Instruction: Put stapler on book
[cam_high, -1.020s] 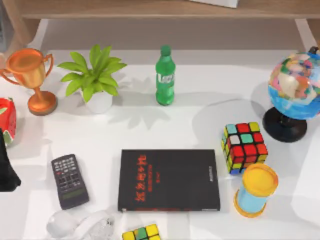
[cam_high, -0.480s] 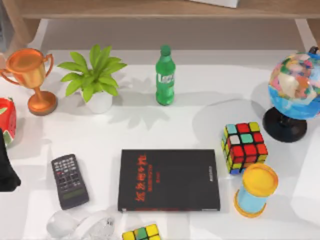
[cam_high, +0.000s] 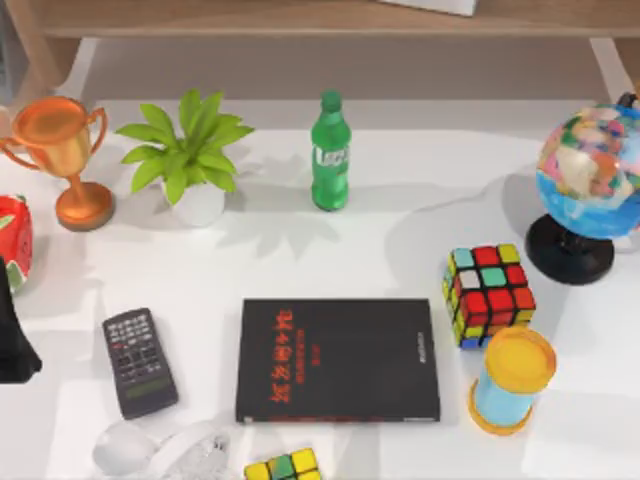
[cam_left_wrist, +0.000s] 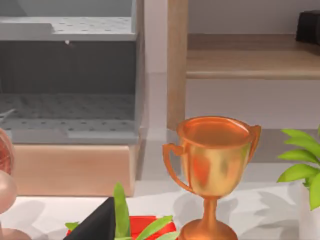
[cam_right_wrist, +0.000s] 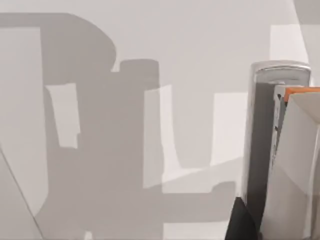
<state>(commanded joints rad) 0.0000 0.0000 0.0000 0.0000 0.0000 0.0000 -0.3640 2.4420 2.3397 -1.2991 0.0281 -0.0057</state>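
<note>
The large flat black book with red characters (cam_high: 338, 360) lies near the front middle of the white counter (cam_high: 400, 230), cover up. A dark grey calculator sits to its left, a multicoloured puzzle cube (cam_high: 489, 295) and a yellow-capped blue cylinder (cam_high: 512, 380) to its right, and a second cube (cam_high: 283, 466) (cut off by the edge) in front. In the right wrist view a silver-grey block with an orange edge (cam_right_wrist: 280, 150) is cropped; I cannot tell if it is the stapler. The left arm (cam_high: 14, 345) is parked at the left edge. Neither claw's state can be told. Shadows on the counter's right have shifted.
</note>
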